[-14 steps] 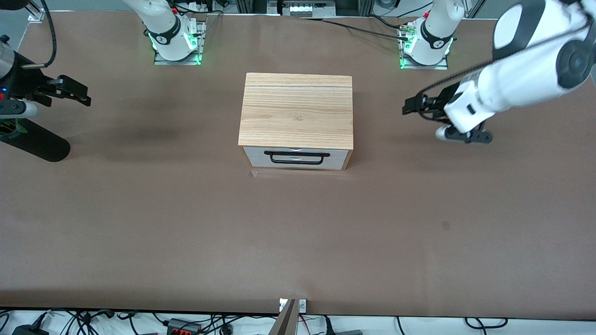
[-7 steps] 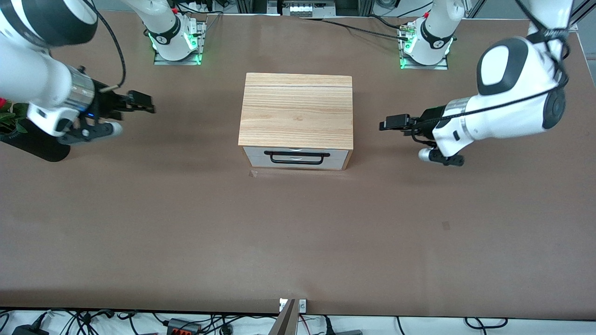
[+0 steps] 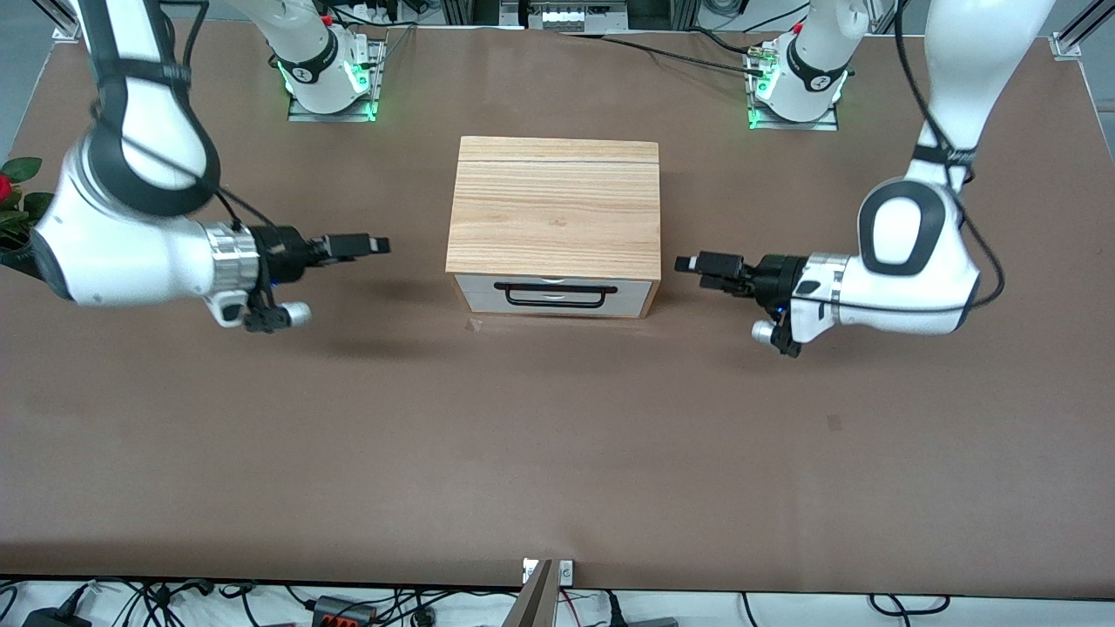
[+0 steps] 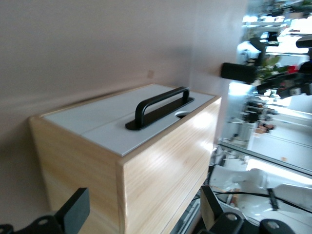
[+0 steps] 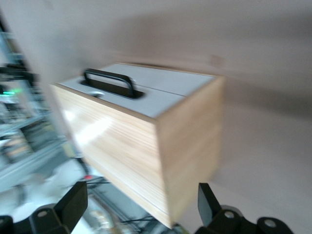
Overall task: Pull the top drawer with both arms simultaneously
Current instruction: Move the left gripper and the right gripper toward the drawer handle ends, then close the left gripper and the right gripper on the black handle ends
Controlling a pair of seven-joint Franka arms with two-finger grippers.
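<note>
A light-wood cabinet (image 3: pixel 554 209) stands mid-table. Its top drawer (image 3: pixel 475 285) is closed; the white front carries a long black loop handle (image 3: pixel 555 296). My left gripper (image 3: pixel 701 266) hovers open over the table beside the cabinet, at the left arm's end, pointing at its side. My right gripper (image 3: pixel 366 246) hovers open over the table at the right arm's end, also pointing at the cabinet. The left wrist view shows the top drawer (image 4: pixel 161 119), the handle (image 4: pixel 158 105) and the left gripper (image 4: pixel 144 214). The right wrist view shows the top drawer (image 5: pixel 122 102), the handle (image 5: pixel 109 80) and the right gripper (image 5: pixel 140 204). Neither touches the cabinet.
A plant with a red flower (image 3: pixel 13 196) sits at the table's edge by the right arm's end. Small tape marks (image 3: pixel 834 422) lie on the brown table (image 3: pixel 557 453). Both arm bases (image 3: pixel 327 78) stand along the edge farthest from the front camera.
Both arms have swung in from the table's ends toward the cabinet, and each gripper now points at one of its sides. The fingers stayed open. The drawer has not moved.
</note>
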